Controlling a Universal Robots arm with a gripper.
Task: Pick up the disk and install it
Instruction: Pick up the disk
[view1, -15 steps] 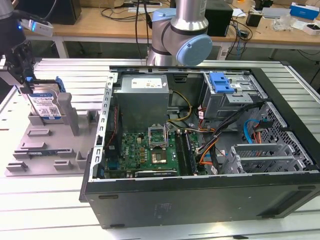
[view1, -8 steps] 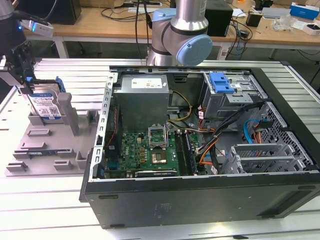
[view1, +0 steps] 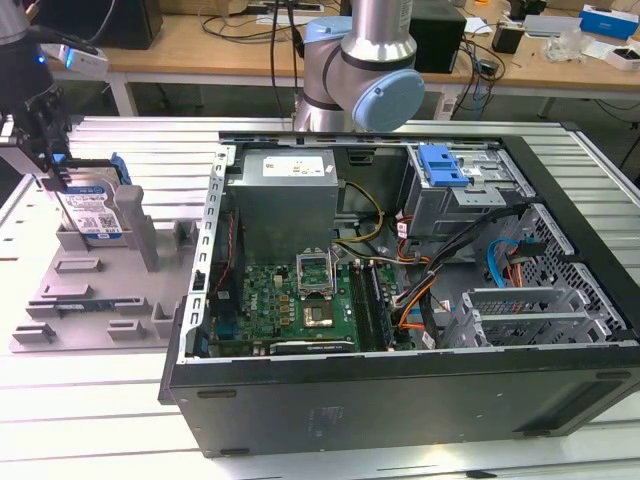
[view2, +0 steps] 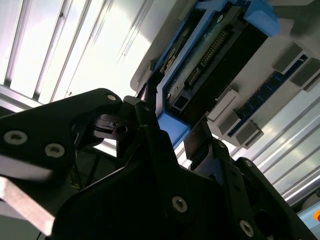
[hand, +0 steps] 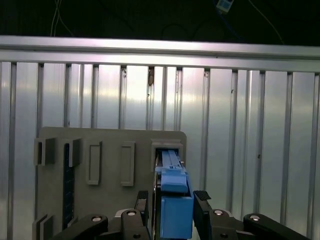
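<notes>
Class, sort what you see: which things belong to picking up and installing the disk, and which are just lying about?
Belongs to the job:
disk, standing in the grey holder
tool, at the disk's upper edge
open computer case

Just lying about, on the wooden bench behind:
blue-and-white box
black box
loose cables

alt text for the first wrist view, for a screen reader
The gripper straddles the blue-framed disk, which stands on edge in a slot of a grey holder on a ribbed metal table.
</notes>
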